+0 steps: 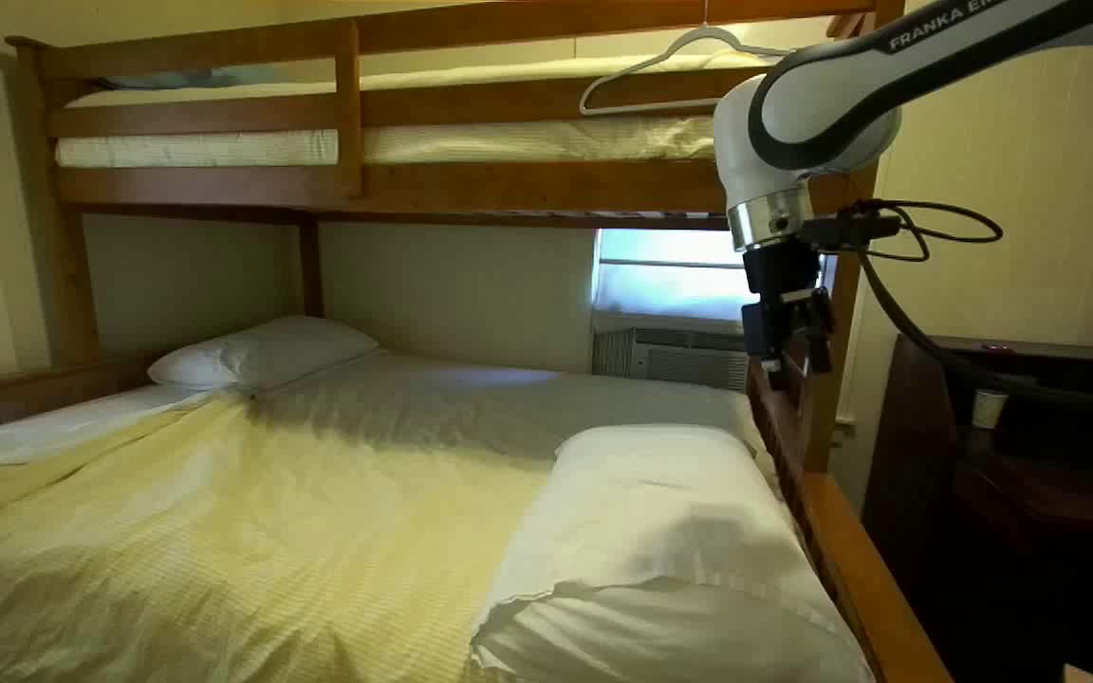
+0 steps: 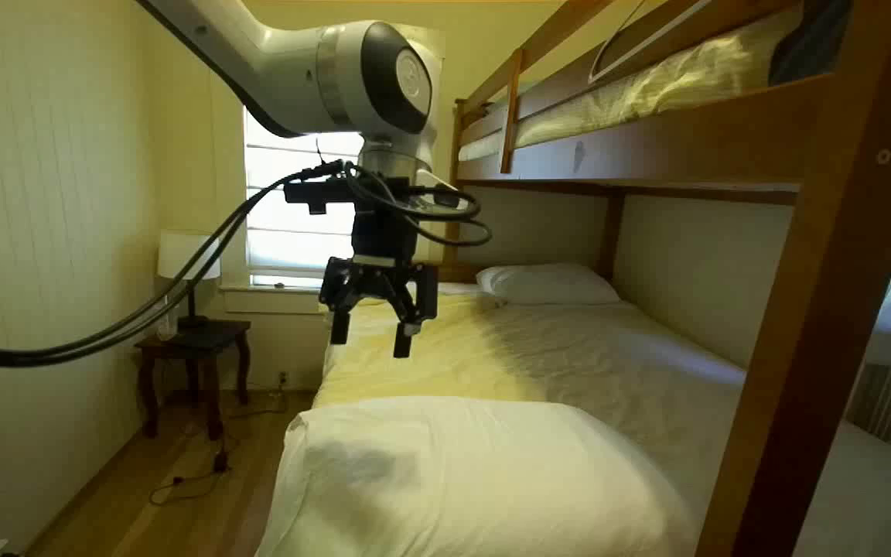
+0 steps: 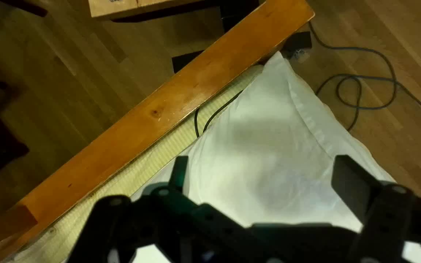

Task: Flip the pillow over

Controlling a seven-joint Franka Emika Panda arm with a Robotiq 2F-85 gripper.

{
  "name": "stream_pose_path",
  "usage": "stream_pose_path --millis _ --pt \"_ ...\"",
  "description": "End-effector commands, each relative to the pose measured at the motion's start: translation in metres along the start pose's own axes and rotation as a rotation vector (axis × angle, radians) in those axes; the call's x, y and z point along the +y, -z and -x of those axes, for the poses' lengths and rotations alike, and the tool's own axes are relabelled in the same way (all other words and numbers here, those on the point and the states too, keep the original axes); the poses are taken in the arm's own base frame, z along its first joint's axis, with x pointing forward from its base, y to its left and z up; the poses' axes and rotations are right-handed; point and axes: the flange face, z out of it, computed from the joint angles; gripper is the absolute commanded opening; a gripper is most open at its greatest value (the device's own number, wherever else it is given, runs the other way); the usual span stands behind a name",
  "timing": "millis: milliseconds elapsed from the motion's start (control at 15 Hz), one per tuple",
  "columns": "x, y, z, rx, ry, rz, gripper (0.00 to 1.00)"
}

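The pillow (image 1: 660,503), plump and wrapped in a wrinkled white case, lies flat at the near end of the bed, with an open hem of its case facing the camera. It also fills the foreground (image 2: 492,472) of an exterior view. My gripper (image 2: 371,337) hangs above it, fingers pointing down and spread apart, with air between them and the fabric. Seen from the wrist, the pillow (image 3: 254,146) spreads out below and between the open fingers, and one tapered corner reaches toward the bed's edge. Nothing is held.
A wooden rail (image 3: 159,106) runs along the pillow's side. The upper bunk's beam (image 1: 527,187) and a hanger (image 1: 651,106) are near the arm. Another white pillow (image 1: 271,351) rests at the far end beyond the yellow sheet (image 1: 224,531). A side table (image 2: 194,336) carries a lamp.
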Motion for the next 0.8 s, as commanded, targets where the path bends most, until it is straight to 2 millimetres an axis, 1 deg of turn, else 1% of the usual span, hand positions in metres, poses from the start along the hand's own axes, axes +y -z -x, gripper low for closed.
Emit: stream_pose_path --millis 0,333,467,733 --pt "0.0 0.0 0.0 0.0 0.0 0.0 1.0" --pt "0.0 0.0 0.0 0.0 0.0 0.0 1.0" --pt "-0.027 -0.004 -0.009 0.003 0.053 0.038 1.0" --pt "-0.107 -0.029 -0.028 0.052 0.18 0.218 1.0"
